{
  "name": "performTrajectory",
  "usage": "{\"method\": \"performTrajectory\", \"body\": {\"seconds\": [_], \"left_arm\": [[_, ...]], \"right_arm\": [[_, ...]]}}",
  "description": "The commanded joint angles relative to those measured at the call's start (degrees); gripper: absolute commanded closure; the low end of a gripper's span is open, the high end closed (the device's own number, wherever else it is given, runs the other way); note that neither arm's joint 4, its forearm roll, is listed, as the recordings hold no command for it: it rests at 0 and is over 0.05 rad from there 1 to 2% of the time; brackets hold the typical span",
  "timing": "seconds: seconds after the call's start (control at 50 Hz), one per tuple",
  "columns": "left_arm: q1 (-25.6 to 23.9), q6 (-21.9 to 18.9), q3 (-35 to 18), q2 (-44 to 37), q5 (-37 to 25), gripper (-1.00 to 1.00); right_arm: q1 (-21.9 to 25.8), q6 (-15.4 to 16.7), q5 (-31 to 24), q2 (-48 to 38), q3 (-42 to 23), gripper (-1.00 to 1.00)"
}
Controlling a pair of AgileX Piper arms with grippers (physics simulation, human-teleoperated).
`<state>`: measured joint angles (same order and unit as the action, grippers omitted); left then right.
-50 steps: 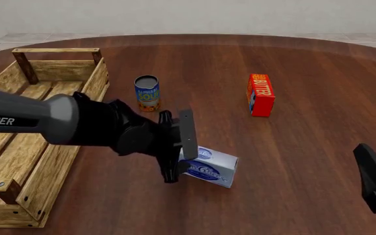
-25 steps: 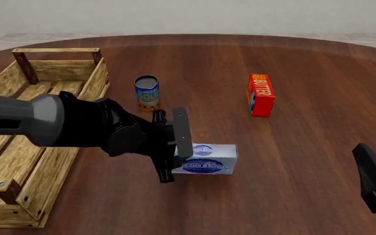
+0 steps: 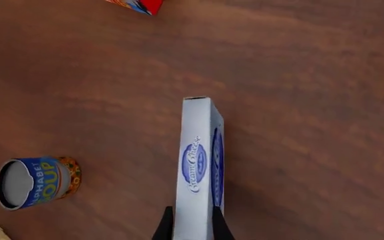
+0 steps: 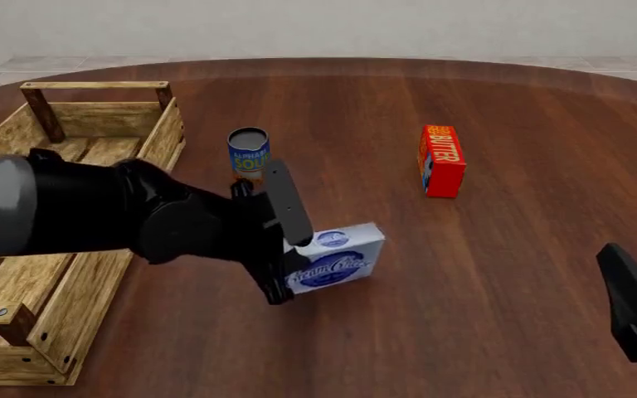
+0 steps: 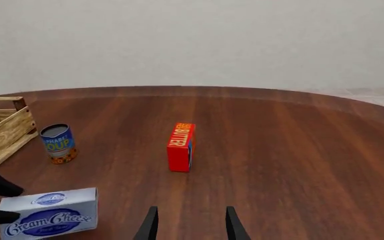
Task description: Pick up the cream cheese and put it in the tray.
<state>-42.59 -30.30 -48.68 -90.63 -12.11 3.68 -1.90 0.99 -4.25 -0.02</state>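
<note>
Counted items: 1 cream cheese, 1 tray, 1 soup can, 1 butter box, 2 grippers. The left gripper clamps the cream cheese, held clear of the table, right of the tray and nearer than the soup can. Since 0.5 s ago the box has risen and tilted. The right gripper stands apart, holding nothing.

The soup can stands just beside the tray's right wall, narrowing the gap there. The butter stands well apart on the right, with bare table before it.
</note>
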Motion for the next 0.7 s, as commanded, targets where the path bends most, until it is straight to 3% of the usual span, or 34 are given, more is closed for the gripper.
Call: {"method": "performTrajectory", "body": {"seconds": [0.02, 0.16, 0.2, 0.38, 0.7], "left_arm": [[0.6, 2.2, 1.3, 4.0, 0.4, 1.0], [0.5, 5.9, 1.5, 7.0, 1.1, 1.0], [1.1, 4.9, 2.4, 8.8, 2.1, 1.0], [2.5, 8.3, 3.8, 14.6, 2.7, 1.0], [7.7, 9.0, 4.3, 22.6, 1.9, 1.0]], "right_arm": [[0.0, 0.0, -0.2, 0.1, 0.0, -1.0], [0.0, 0.0, -0.2, 0.2, 0.0, -1.0], [-0.1, -0.1, -0.2, 0.2, 0.0, -1.0], [-0.1, -0.1, 0.4, -0.5, 0.0, -1.0], [-0.2, 0.0, 0.7, -0.9, 0.0, -1.0]]}}
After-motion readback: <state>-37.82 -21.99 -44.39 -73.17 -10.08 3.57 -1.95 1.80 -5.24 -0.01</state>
